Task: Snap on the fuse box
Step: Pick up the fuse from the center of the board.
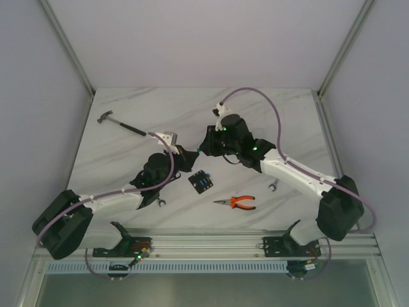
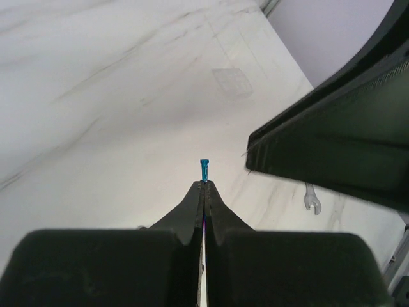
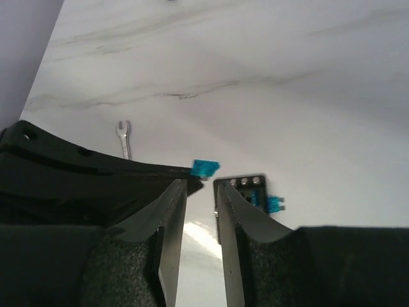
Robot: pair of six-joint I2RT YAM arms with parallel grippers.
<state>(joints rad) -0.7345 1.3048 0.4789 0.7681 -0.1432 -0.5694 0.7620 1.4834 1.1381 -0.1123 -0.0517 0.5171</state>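
The fuse box [image 1: 200, 182] is a small black square with blue fuses, lying flat on the marble table between the arms. In the right wrist view the fuse box [image 3: 246, 184] is partly hidden behind my right finger, and a loose blue fuse [image 3: 275, 203] lies by its edge. My left gripper [image 1: 190, 158] hovers just behind the box. In its wrist view the left gripper [image 2: 204, 183] is shut on a tiny blue fuse [image 2: 204, 169] that sticks out of the tips. My right gripper [image 1: 206, 146] faces it closely. It is open and empty [image 3: 200, 185], and the held fuse [image 3: 206, 168] shows just beyond its tips.
Orange-handled pliers [image 1: 236, 203] lie near the front, right of the box. A hammer [image 1: 121, 123] lies at the back left. Small wrenches lie at the right [image 1: 273, 185] and by the left arm [image 1: 161, 203]. A faint clear square patch [image 2: 233, 82] shows on the far table.
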